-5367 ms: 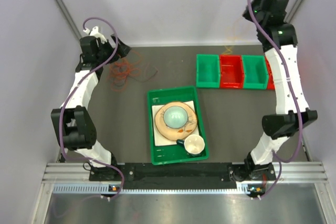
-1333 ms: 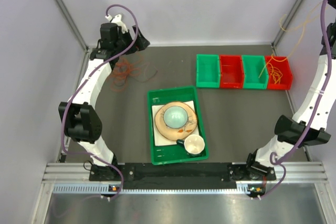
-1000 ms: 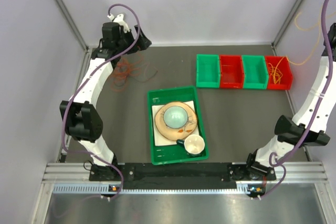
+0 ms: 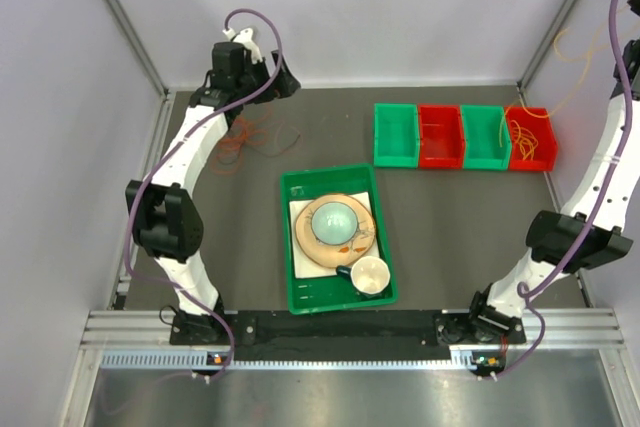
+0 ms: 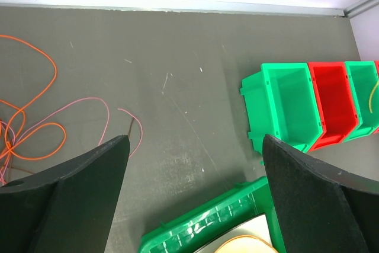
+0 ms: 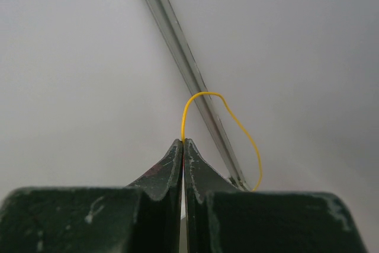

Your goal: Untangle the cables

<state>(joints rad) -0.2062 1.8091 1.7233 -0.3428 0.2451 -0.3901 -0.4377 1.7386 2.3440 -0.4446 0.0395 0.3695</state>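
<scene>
A tangle of thin orange and red cables [image 4: 240, 137] lies on the dark table at the back left. The left wrist view shows an orange cable [image 5: 35, 105] and a pink-red cable [image 5: 89, 111] from it. My left gripper [image 4: 278, 82] hovers just right of that tangle, open [image 5: 195, 140], nothing between its fingers. My right gripper [image 6: 183, 141] is shut on a yellow cable [image 6: 204, 96] that loops out from its tips, raised high against the wall. In the top view the gripper itself is out of frame. More yellow cable [image 4: 528, 139] lies in the far-right red bin.
A green tray [image 4: 285, 247] holding a plate, bowl and cup sits mid-table. A row of bins stands at the back right: green [image 4: 396, 134], red [image 4: 441, 135], green [image 4: 486, 137], red [image 4: 549, 147]. Walls and metal frame posts close in on the sides.
My left arm has swung right along the back wall, still open. My right arm has kept rising at the far right, drawing the yellow cable up from the red bin.
</scene>
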